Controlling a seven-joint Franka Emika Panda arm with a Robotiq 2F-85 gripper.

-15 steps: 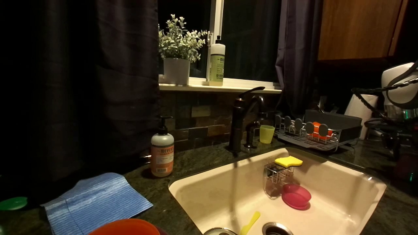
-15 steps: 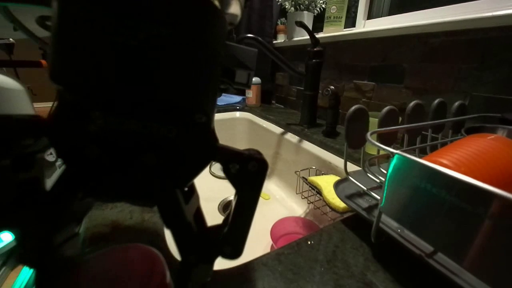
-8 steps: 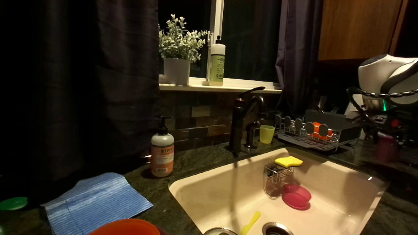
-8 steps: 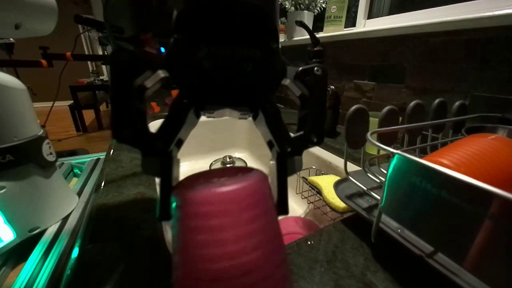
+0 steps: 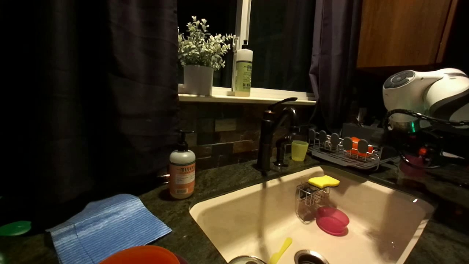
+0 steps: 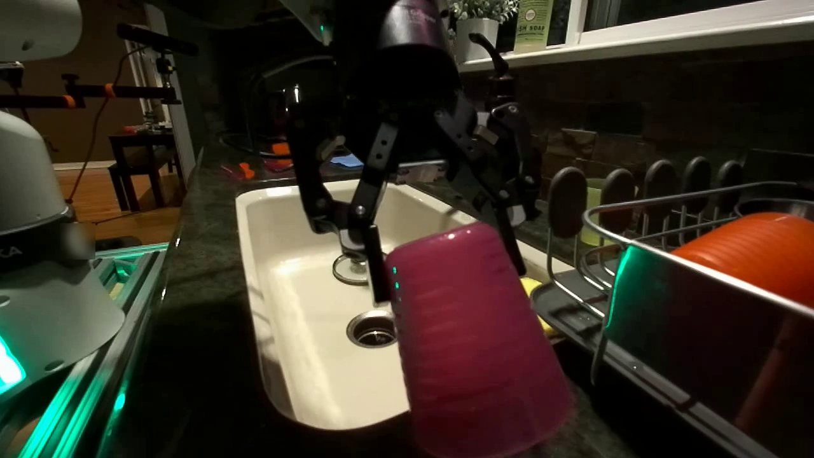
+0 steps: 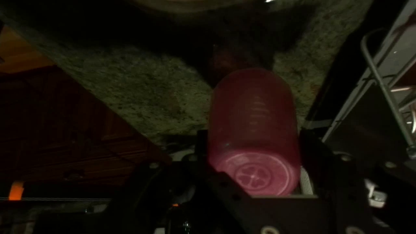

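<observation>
My gripper [image 6: 449,280] is shut on a translucent pink cup [image 6: 477,343], one finger on each side near its closed base. The cup hangs tilted with its base up toward the gripper and its mouth pointing down. In the wrist view the round base of the cup [image 7: 253,113] faces the camera, with a dark finger [image 7: 202,143] pressed along its left side. Dark counter lies beneath the cup, between the sink and the dish rack. In an exterior view the cup [image 5: 412,165] is dim, below the white arm [image 5: 436,95] at the right.
A dish rack [image 6: 706,273] with an orange item [image 6: 757,254] stands close by the cup. The white sink [image 5: 234,216] holds a pink bowl [image 5: 332,221], a yellow utensil [image 5: 281,250] and a caddy with a yellow sponge [image 5: 324,181]. Behind it rises the dark faucet [image 5: 266,143].
The arm has swung inward from the right edge in an exterior view, carrying the cup toward the dish rack side. The cup is now more tilted and fully in sight; the grip looks unchanged.
</observation>
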